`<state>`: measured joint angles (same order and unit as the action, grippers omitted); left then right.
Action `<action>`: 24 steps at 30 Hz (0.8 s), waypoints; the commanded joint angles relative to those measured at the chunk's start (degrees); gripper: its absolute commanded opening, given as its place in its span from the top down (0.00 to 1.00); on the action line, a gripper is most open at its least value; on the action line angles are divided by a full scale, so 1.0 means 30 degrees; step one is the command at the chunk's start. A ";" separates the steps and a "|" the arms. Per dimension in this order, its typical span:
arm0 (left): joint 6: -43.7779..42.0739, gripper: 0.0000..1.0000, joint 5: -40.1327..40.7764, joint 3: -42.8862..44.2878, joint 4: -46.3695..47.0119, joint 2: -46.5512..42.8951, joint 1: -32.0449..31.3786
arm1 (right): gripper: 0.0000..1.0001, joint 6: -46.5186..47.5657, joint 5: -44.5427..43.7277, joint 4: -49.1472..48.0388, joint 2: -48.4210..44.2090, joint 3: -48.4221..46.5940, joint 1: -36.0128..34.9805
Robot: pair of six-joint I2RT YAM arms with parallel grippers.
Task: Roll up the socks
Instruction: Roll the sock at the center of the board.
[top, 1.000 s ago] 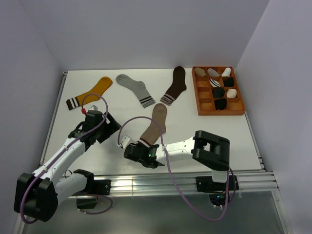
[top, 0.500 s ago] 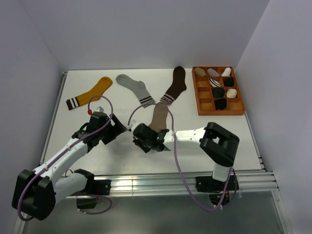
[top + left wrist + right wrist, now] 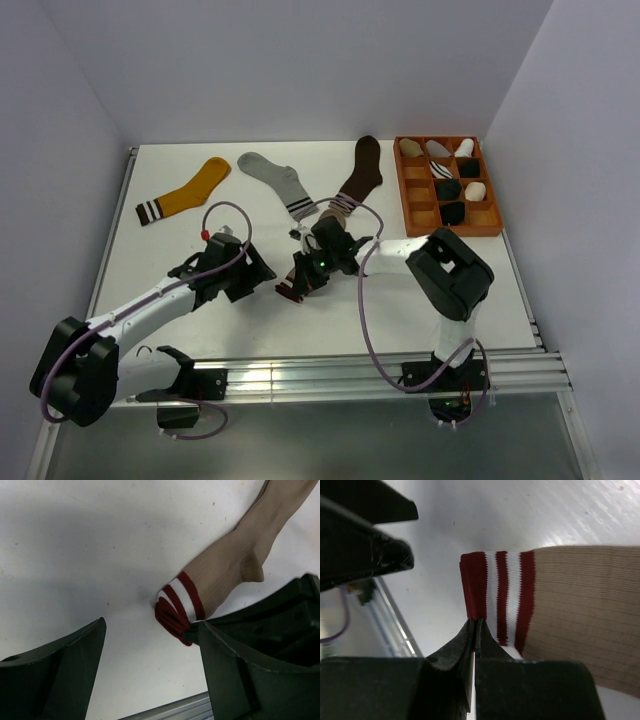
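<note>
Spanning the whole scene, the white table (image 3: pixel 180 240) carries the two arms at its near edge and a wooden divided tray (image 3: pixel 455 232) at the far right, several of its compartments holding rolled socks (image 3: pixel 449 188). Along the far side lie three flat socks: a mustard-yellow sock (image 3: pixel 185 192) on the left, a light grey sock (image 3: pixel 272 178) beside it, and a dark brown sock (image 3: pixel 362 175) further right. The taupe sock (image 3: pixel 235 565) is at the table's middle, its foot pointing far and its maroon-and-white cuff (image 3: pixel 497 597) nearest the arms. The right gripper (image 3: pixel 475 626) has its fingers pressed fully together, pinching the edge of that cuff. The left gripper (image 3: pixel 150 628) stands just left of the cuff with its jaws spread wide, holding nothing, one finger (image 3: pixel 65 670) on either side of the bare table beside the cuff.
</note>
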<state>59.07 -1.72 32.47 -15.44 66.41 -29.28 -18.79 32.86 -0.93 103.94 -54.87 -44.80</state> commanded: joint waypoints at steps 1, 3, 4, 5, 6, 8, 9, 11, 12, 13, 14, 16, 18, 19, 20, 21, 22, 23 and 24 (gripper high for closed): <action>0.0554 0.20 -0.0160 0.0017 0.0928 0.0508 -0.0406 | 1.00 -0.2055 0.4307 -0.2180 0.1149 0.0245 0.1217; 0.0759 0.22 -0.0277 -0.0041 0.1074 0.0655 -0.0553 | 1.00 -0.2320 0.4776 -0.2296 0.1620 0.0185 0.1425; 0.0876 0.23 -0.0249 -0.0129 0.1162 0.0685 -0.0669 | 1.00 -0.2815 0.5039 -0.2704 0.2029 0.0272 0.1600; 0.1080 0.24 -0.0248 -0.0187 0.1221 0.0685 -0.0729 | 1.00 -0.3023 0.5274 -0.2737 0.2236 0.0273 0.1718; 0.1169 0.25 -0.0277 -0.0217 0.1425 0.0685 -0.0758 | 1.00 -0.3199 0.5538 -0.2824 0.2470 0.0302 0.1835; 0.1403 0.27 -0.0336 -0.0305 0.1631 0.0685 -0.0963 | 1.00 -0.3899 0.5890 -0.3436 0.2910 0.0565 0.2157; 0.1404 0.28 -0.0307 -0.0334 0.1748 0.0685 -0.1022 | 1.00 -0.4165 0.6356 -0.3701 0.3057 0.0653 0.2274; 0.1404 0.32 -0.0161 -0.0422 0.1982 0.0656 -0.1227 | 1.00 -0.4723 0.6302 -0.4026 0.3438 0.0917 0.2743; 0.1404 0.32 -0.0161 -0.0480 0.2041 0.0627 -0.1285 | 1.00 -0.4840 0.6708 -0.4287 0.3497 0.0976 0.2831; 0.1346 0.32 -0.0219 -0.0655 0.2187 0.0626 -0.1344 | 1.00 -0.5335 0.6828 -0.4870 0.3643 0.1266 0.2977; 0.1317 0.33 -0.0190 -0.0715 0.2188 0.0597 -0.1344 | 1.00 -0.5398 0.6945 -0.4992 0.3673 0.1356 0.3153; 0.1287 0.34 -0.0277 -0.0861 0.2159 0.0568 -0.1344 | 1.00 -0.5108 0.6803 -0.4849 0.3674 0.1416 0.3271; 0.1345 0.34 -0.0481 -0.0920 0.2246 0.0685 -0.1344 | 1.00 -0.4464 0.6479 -0.4147 0.3557 0.1212 0.3242; 0.1433 0.34 -0.0599 -0.0978 0.2363 0.0743 -0.1373 | 1.00 -0.4084 0.6101 -0.3940 0.3237 0.1211 0.3213; 0.1695 0.33 -0.0832 -0.1037 0.2712 0.0830 -0.1374 | 1.00 -0.3964 0.5952 -0.3822 0.3060 0.1269 0.3184; 0.1900 0.33 -0.0950 -0.1067 0.2948 0.0918 -0.1403 | 1.00 -0.3731 0.5805 -0.3647 0.2855 0.1211 0.3155; 0.2076 0.33 -0.1068 -0.1154 0.3269 0.1035 -0.1461 | 1.00 -0.3496 0.5485 -0.3297 0.2621 0.1153 0.3097; 0.2484 0.33 -0.1272 -0.1155 0.3620 0.1152 -0.1520 | 1.00 -0.3407 0.5366 -0.3149 0.2590 0.1065 0.3096; 0.2691 0.33 -0.1361 -0.1126 0.4030 0.1473 -0.1549 | 1.00 -0.3319 0.5335 -0.3060 0.2589 0.0977 0.3038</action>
<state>64.31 -3.62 29.56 -8.49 69.32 -33.28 -32.01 52.66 -12.95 113.65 -51.68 -35.38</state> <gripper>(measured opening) 0.668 0.012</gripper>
